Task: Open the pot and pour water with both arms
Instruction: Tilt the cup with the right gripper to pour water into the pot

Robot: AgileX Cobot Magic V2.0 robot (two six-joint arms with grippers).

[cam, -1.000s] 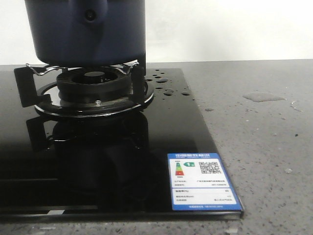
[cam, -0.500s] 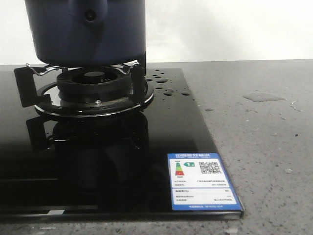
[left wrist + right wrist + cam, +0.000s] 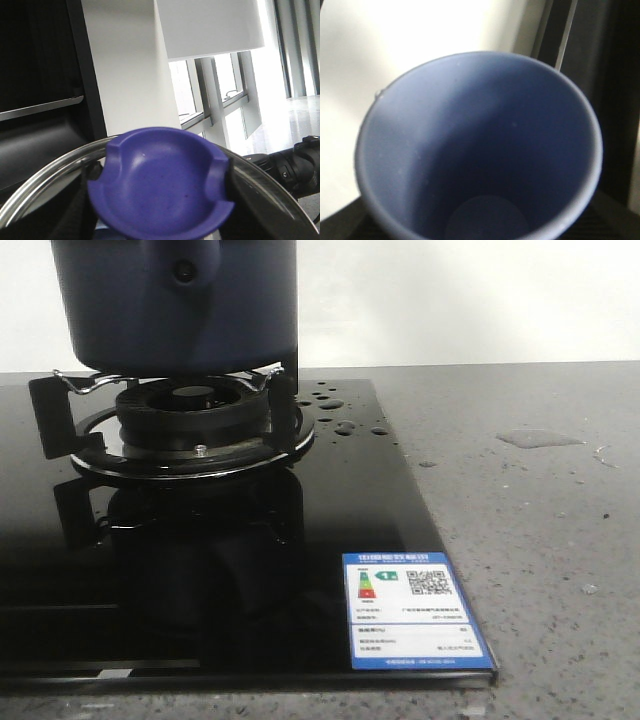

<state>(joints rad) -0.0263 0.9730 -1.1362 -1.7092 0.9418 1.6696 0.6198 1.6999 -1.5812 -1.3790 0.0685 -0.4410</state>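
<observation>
The pot [image 3: 175, 305] sat on the stove burner [image 3: 190, 410], the left claw seemed to hold the lid [image 3: 162, 182], the right claw's grip was unclear, so the cup [image 3: 480, 150] needed slow tilting over the pot.

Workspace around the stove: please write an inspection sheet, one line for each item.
Surface: black glass hob on grey speckled counter.
Job's things: navy pot sits on the burner stand; water drops on the glass, a thin puddle on the counter.
Clutter: blue energy label on the hob corner.
Grippers: left one's black fingers visible; left wrist view filled by a purple knob on a glass lid, right by a light blue cup.
Cables: nothing seen.
Surroundings: white wall, windows.
</observation>
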